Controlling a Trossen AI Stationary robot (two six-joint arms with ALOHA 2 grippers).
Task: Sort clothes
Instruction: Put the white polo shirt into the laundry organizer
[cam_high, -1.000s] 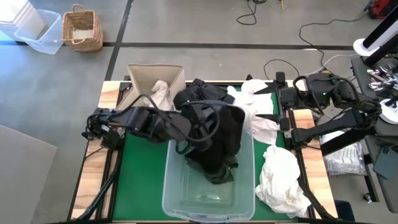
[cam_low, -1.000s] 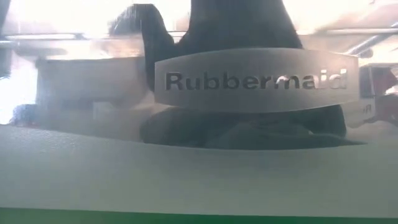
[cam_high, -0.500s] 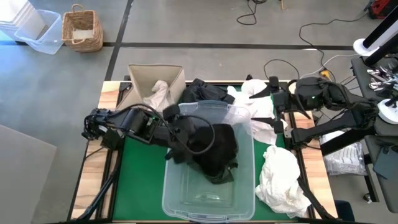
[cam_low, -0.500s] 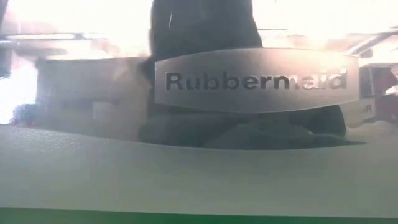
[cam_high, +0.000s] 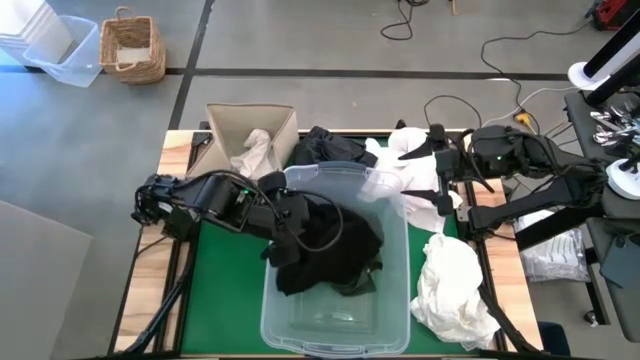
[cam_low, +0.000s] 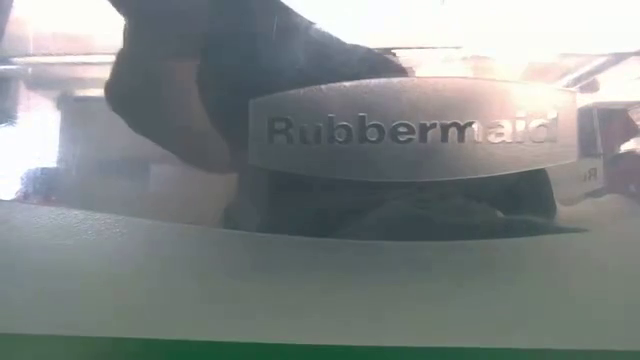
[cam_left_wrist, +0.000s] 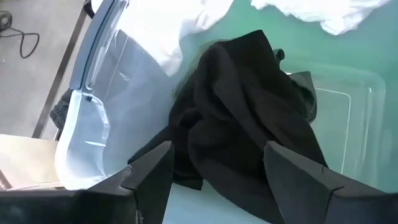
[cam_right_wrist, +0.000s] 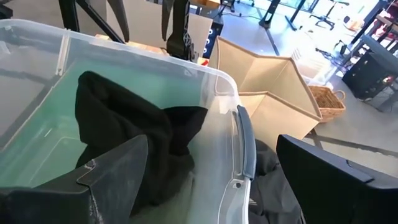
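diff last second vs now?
The black garment, hanging tall over the clear tub a second ago, has dropped and now lies slumped inside it. The left gripper has let it go and stands open just above it. The right gripper has shifted slightly inward over the white clothes at the far edge, open. The beige box and the white pile are unchanged.

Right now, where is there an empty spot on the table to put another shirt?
Bare green mat lies beside the clear tub, on the left arm's side. Inside the tub, the end nearest the table's front edge is free too. The far edge is crowded: beige box, dark clothes, white clothes. More white clothes fill the right side.
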